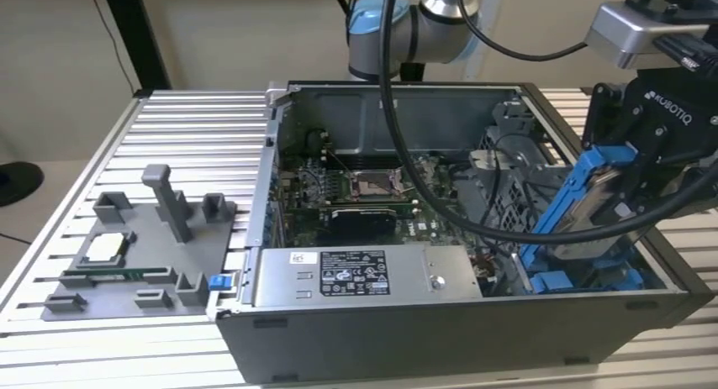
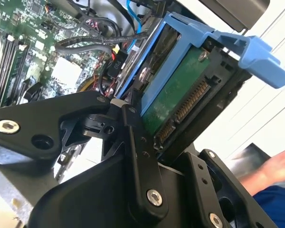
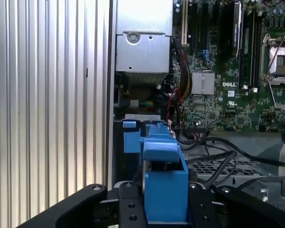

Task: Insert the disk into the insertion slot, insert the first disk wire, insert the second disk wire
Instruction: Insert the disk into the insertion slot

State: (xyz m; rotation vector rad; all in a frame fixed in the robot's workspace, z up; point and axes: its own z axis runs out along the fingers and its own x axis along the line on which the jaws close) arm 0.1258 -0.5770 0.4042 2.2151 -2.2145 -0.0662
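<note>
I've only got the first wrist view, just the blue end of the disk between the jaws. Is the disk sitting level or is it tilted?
Observer: Tilted. In the exterior view the disk leans steeply, upper end up at the jaws, lower end down inside the case.
Operator: Is any wire plugged into it?
Observer: No. In the second wrist view its connector row is bare, next to the green circuit board.
Operator: Anyone near the rig?
Observer: Yes. In the second wrist view a person's hand with a blue sleeve shows beyond the disk.
</note>
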